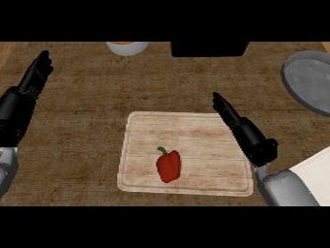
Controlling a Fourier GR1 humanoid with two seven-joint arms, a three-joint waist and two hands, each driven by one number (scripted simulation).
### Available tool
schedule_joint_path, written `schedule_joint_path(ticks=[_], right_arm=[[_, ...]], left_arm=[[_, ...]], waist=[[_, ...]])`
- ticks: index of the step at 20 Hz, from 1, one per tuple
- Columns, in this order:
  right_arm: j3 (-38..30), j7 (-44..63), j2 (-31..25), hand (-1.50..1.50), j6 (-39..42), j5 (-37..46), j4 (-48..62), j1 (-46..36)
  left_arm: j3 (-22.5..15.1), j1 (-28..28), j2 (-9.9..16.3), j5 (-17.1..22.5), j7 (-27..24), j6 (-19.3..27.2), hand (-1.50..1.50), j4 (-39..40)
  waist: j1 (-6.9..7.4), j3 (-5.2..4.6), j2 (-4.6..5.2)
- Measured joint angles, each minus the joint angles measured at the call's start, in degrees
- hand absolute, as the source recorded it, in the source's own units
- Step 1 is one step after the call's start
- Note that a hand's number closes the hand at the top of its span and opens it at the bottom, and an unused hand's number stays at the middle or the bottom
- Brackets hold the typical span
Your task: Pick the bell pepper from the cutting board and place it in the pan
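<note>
Pepper (169, 165) lies near the board's (196, 127) front edge, untouched. My right hand (244, 131) hovers over the board's right edge, fingers straight, together. Risk: pepper rolls off if I nudge it sideways.

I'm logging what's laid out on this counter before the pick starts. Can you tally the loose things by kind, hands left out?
Bell pepper, red: 1
Cutting board: 1
Pan, grey: 1
Bowl, white, cut off at the top edge: 1
Black box, at the top edge: 1
White cloth or paper, cut off at the right edge: 1
Total: 6
</note>
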Motion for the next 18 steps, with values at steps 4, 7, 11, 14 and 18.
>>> schedule_joint_path(ticks=[4, 7, 11, 14, 18], right_arm=[[3.0, 0.1, 1.1, 1.5, 7.1, -1.0, 3.1, -3.9], [7.0, 0.0, 1.7, 1.5, 13.8, -0.7, 5.7, -7.6], [7.3, -9.1, -0.4, -1.5, 8.2, 7.9, 5.2, -7.3], [5.1, -13.9, -4.5, -1.5, 4.9, 11.6, 2.1, -6.0], [1.8, -13.8, -11.2, -1.5, 6.8, 13.1, -4.0, -6.1]], left_arm=[[1.0, 0.0, -2.4, 0.7, 0.2, 1.3, 0.0, 1.7], [2.2, 0.1, -5.1, 3.0, 0.8, 2.5, 0.0, 3.2], [2.8, 1.7, -8.5, 4.3, 0.5, 4.1, 0.0, 6.1], [4.0, 2.0, -9.1, 5.4, 0.0, 4.0, 0.0, 7.6], [4.2, 2.0, -10.3, 5.0, -0.1, 4.5, 0.0, 8.7]], waist=[[0.75, -0.71, -0.11], [1.81, -0.95, 0.07], [0.32, -1.06, -0.26], [-0.6, -1.11, -0.52], [-0.86, -1.15, -0.68]])
